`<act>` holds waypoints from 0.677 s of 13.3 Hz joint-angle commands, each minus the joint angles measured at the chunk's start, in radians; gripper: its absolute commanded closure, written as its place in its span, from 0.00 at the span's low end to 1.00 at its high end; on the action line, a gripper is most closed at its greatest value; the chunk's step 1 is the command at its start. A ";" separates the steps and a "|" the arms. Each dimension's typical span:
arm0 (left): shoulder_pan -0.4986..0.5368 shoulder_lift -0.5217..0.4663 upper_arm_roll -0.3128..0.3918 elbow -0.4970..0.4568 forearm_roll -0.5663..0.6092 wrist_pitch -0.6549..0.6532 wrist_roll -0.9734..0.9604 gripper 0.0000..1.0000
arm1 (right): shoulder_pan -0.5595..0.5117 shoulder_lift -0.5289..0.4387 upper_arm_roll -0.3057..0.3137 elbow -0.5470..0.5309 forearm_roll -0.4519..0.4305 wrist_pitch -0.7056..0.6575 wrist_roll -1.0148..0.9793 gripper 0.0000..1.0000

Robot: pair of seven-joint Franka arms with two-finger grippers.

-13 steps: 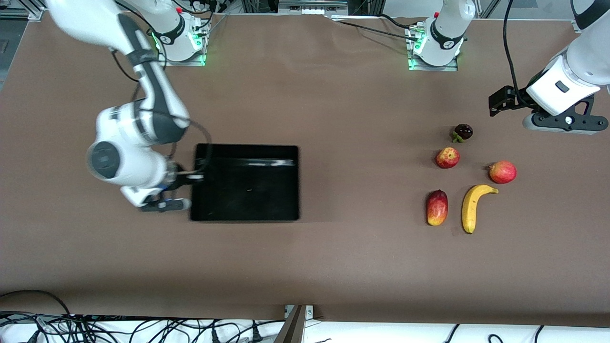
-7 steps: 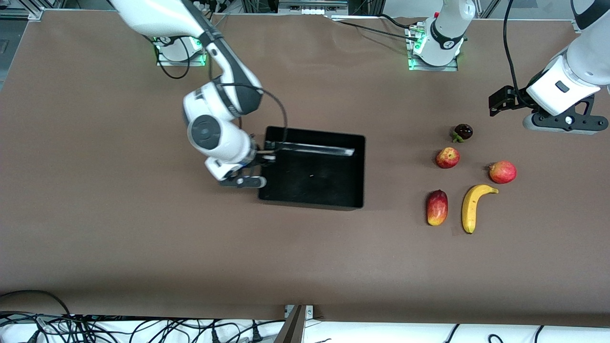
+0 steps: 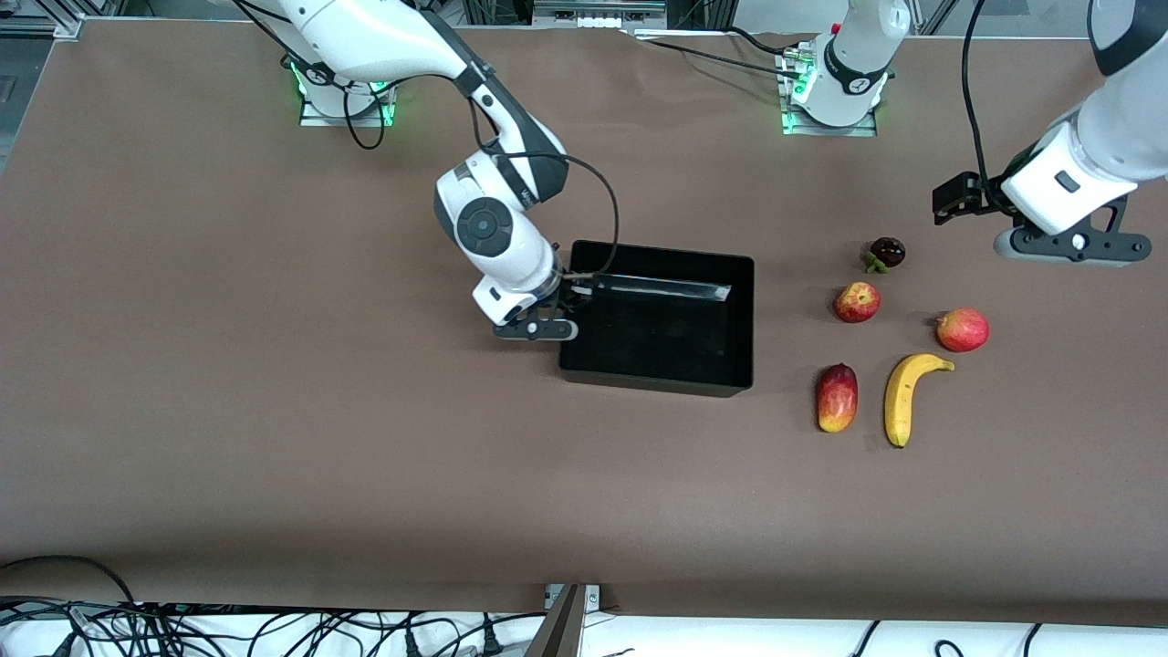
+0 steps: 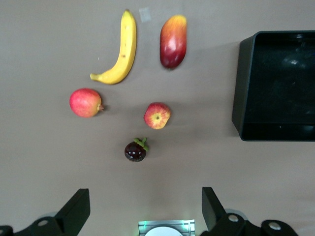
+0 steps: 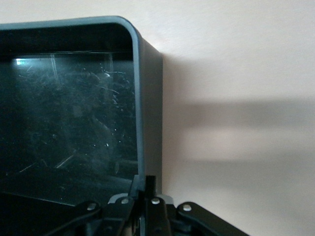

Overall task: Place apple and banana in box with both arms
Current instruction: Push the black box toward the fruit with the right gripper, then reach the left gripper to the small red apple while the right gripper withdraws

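The black box point(image 3: 657, 385) hangs above mid-table, and my right gripper point(image 3: 570, 290) is shut on its wall at the end toward the right arm. In the right wrist view the closed jaws point(image 5: 146, 189) pinch that wall point(image 5: 147, 98). The apple point(image 3: 857, 302) and the banana point(image 3: 903, 398) lie on the table toward the left arm's end, apart from the box. My left gripper point(image 3: 954, 196) hangs open and empty above the table by the fruit. The left wrist view shows the apple point(image 4: 157, 115), the banana point(image 4: 120, 51) and the box point(image 4: 237, 88) out ahead of the open left gripper point(image 4: 145, 211).
A dark purple fruit point(image 3: 886, 253) lies just farther from the front camera than the apple. A pinkish-red round fruit point(image 3: 963, 329) and an oval red-yellow fruit point(image 3: 837, 397) flank the banana. Brown table surface separates the box from the fruit.
My right arm has carried the box above the table toward the left arm's end, closer to the fruit. The left gripper has shifted slightly.
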 commanded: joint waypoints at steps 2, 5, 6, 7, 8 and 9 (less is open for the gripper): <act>0.049 0.106 0.001 -0.033 -0.013 0.077 0.052 0.00 | 0.061 0.046 -0.007 0.085 0.004 0.002 0.000 1.00; 0.049 0.128 -0.001 -0.173 -0.012 0.267 0.058 0.00 | 0.066 0.051 -0.007 0.083 -0.033 0.002 -0.093 1.00; 0.049 0.127 -0.002 -0.228 -0.012 0.334 0.058 0.00 | 0.066 0.054 -0.008 0.083 -0.037 0.002 -0.094 1.00; 0.046 0.128 -0.004 -0.277 -0.012 0.400 0.058 0.00 | 0.066 0.060 -0.011 0.085 -0.037 0.002 -0.097 1.00; 0.036 0.130 -0.004 -0.322 -0.009 0.471 0.058 0.00 | 0.063 0.060 -0.016 0.086 -0.039 0.002 -0.117 0.91; 0.036 0.133 -0.004 -0.368 -0.001 0.532 0.058 0.00 | 0.053 0.054 -0.016 0.094 -0.040 0.001 -0.126 0.01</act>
